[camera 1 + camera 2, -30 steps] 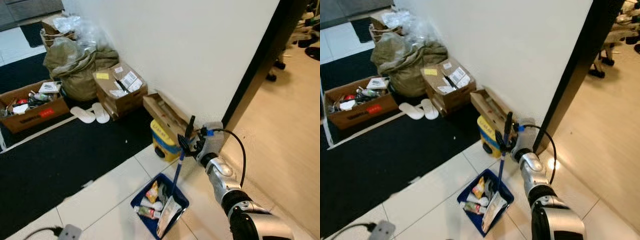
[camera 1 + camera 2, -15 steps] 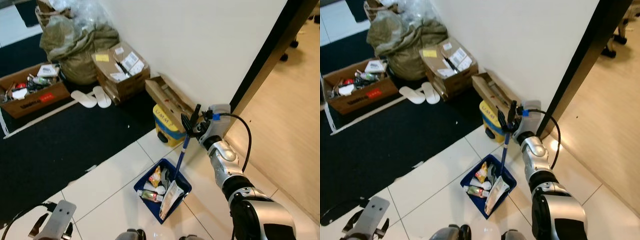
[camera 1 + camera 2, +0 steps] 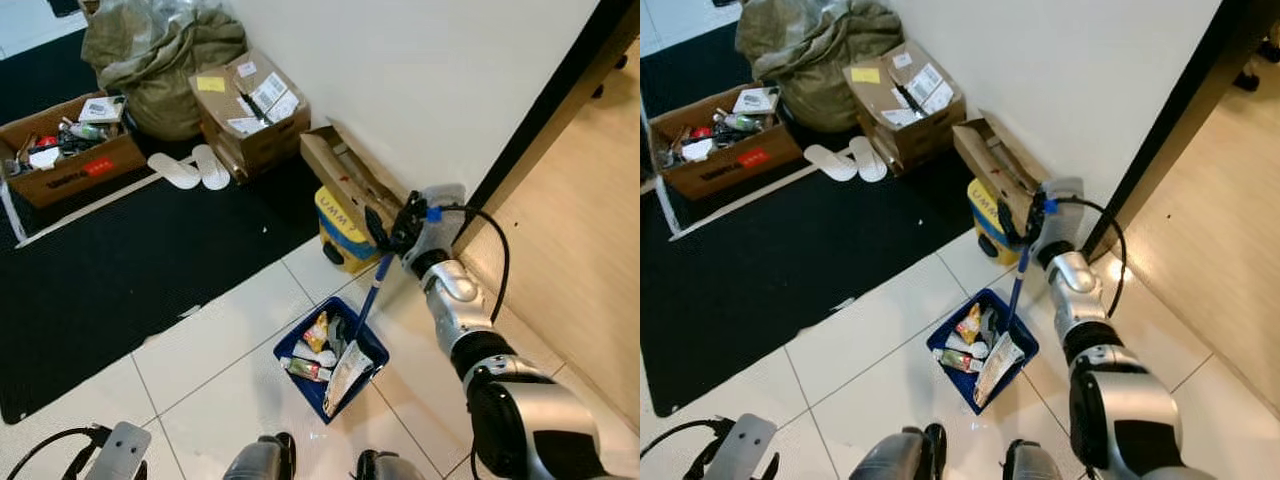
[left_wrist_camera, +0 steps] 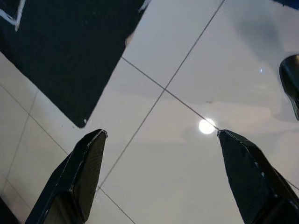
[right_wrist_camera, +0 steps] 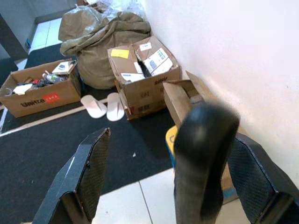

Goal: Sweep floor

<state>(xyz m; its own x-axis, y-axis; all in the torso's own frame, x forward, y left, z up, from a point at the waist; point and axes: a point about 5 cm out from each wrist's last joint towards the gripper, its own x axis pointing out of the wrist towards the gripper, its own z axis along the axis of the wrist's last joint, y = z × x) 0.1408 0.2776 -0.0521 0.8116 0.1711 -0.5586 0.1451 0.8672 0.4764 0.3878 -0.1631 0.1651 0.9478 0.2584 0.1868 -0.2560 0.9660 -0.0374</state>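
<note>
Right gripper [image 3: 392, 222] open around dustpan handle [image 3: 368, 297], blue dustpan [image 3: 331, 357] (littered), left gripper [image 4: 161, 172] spread

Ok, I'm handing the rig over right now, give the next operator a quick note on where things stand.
Right gripper: at the top of the blue dustpan handle, near the wall; open.
Left gripper: open, idle low over white tile.
Blue dustpan: on the tile by the yellow container, holding wrappers and small litter.
Done: litter is in the pan.
Left: empty it, check the black mat and tiles.
</note>
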